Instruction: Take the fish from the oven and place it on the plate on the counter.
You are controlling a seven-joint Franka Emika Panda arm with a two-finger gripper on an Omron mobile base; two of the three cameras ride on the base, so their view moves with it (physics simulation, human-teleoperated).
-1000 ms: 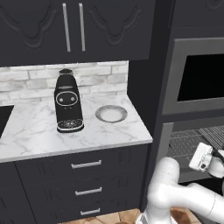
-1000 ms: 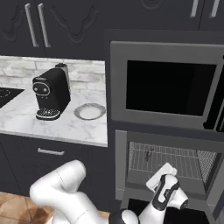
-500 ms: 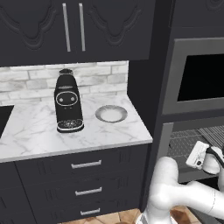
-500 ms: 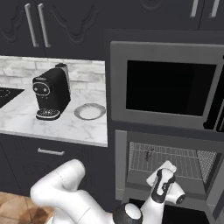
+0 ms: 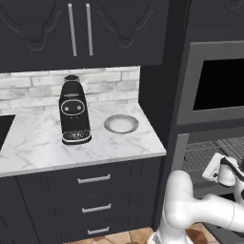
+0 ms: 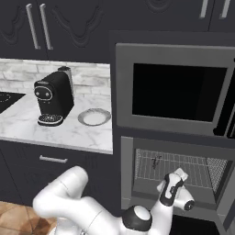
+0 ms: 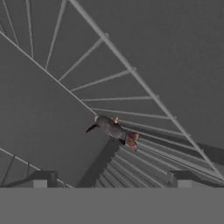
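Pincer (image 7: pixel 109 178) edged closer to fish (image 7: pixel 113 130) on rack (image 7: pixel 144 118).

The gripper (image 7: pixel 109 180) has its two tips spread apart, with open air straight ahead up to the fish (image 7: pixel 113 129). Thin rack (image 7: pixel 144 114) wires lie under the fish. The oven (image 6: pixel 174 158) walls close in around.

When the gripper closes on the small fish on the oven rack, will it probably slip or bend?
The fish looks small, so probably light. Its body is narrow and tapering, so the open gripper may slip along it. It lies on thin rack wires, so a push might tilt it between them.
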